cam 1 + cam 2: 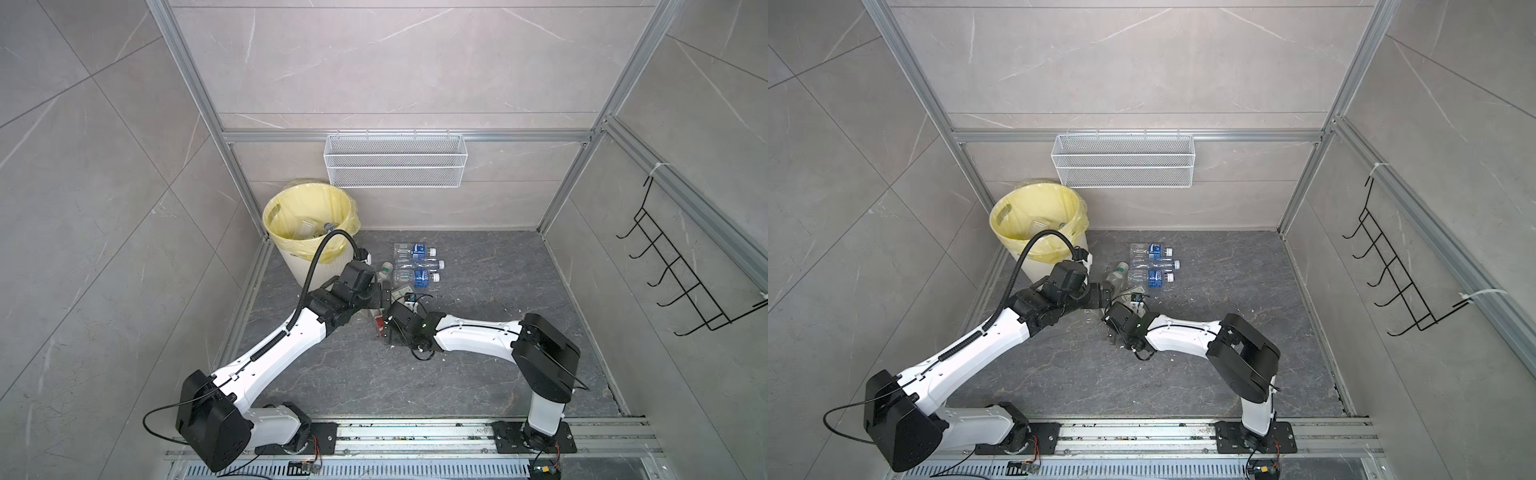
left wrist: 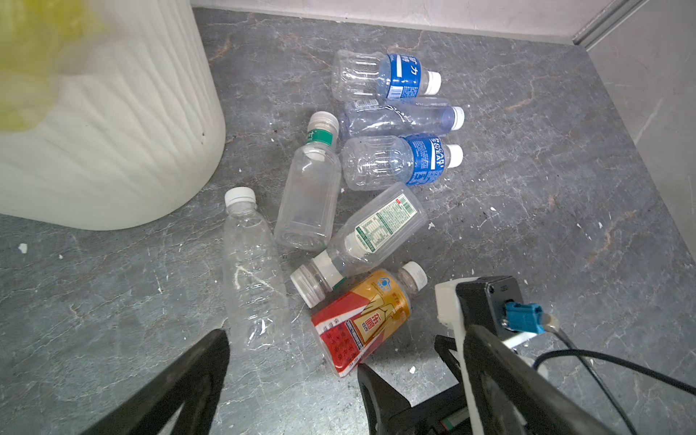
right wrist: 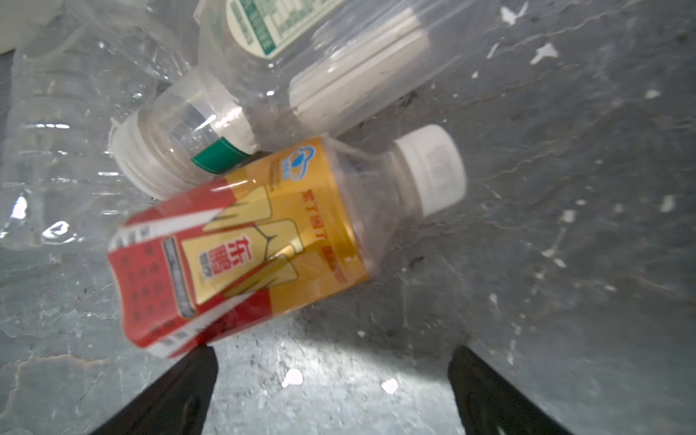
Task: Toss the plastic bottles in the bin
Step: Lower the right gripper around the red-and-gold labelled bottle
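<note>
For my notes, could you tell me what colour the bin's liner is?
Pale yellow liner, clearest in a top view.

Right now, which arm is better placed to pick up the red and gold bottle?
Right. The right gripper, open, hangs just short of the red and gold bottle. The left gripper, also open, faces the same bottle from farther off.

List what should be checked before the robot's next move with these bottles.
1. Right tool open and empty: ok.
2. Left tool open and empty: ok.
3. Red-and-gold labelled plastic bottle lying just ahead of the right tool: ok.
4. That bottle free of neighbours: not ok, a clear white-capped bottle lies against it.
5. Cream ribbed yellow-lined plastic bin open, with room inside: ok.
6. Clearance between the two tools: cannot tell; they are close.
</note>
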Action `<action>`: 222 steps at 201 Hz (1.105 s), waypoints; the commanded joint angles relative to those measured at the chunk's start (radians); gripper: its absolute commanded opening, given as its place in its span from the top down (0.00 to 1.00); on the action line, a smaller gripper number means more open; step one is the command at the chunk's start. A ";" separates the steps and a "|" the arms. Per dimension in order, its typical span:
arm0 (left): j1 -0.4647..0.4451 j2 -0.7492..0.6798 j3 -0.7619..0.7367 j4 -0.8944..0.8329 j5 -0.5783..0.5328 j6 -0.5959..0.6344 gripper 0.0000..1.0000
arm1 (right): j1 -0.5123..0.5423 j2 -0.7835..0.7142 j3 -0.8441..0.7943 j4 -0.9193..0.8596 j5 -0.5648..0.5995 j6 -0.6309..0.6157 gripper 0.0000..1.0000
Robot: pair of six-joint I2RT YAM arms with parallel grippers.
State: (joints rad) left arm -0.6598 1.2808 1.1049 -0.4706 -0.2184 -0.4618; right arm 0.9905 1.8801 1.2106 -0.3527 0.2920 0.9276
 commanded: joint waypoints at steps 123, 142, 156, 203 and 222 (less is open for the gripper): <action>0.026 0.002 -0.039 0.030 0.019 -0.062 0.00 | -0.107 -0.026 -0.090 0.089 -0.056 0.025 0.00; 0.029 0.025 -0.030 0.024 0.041 -0.069 0.00 | -0.121 -0.045 -0.116 0.090 -0.051 0.022 0.00; 0.028 0.041 -0.028 0.023 0.054 -0.071 0.00 | -0.135 -0.064 -0.141 0.089 -0.051 0.022 0.00; 0.028 0.087 -0.007 0.003 0.074 -0.068 0.00 | -0.161 -0.127 -0.174 0.073 -0.040 -0.006 0.00; 0.028 0.094 -0.003 0.001 0.083 -0.068 0.00 | -0.167 -0.141 -0.171 0.059 -0.040 -0.014 0.00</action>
State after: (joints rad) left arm -0.6388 1.3674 1.0557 -0.4686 -0.1593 -0.5171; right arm 0.8295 1.7840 1.0443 -0.2649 0.2359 0.9413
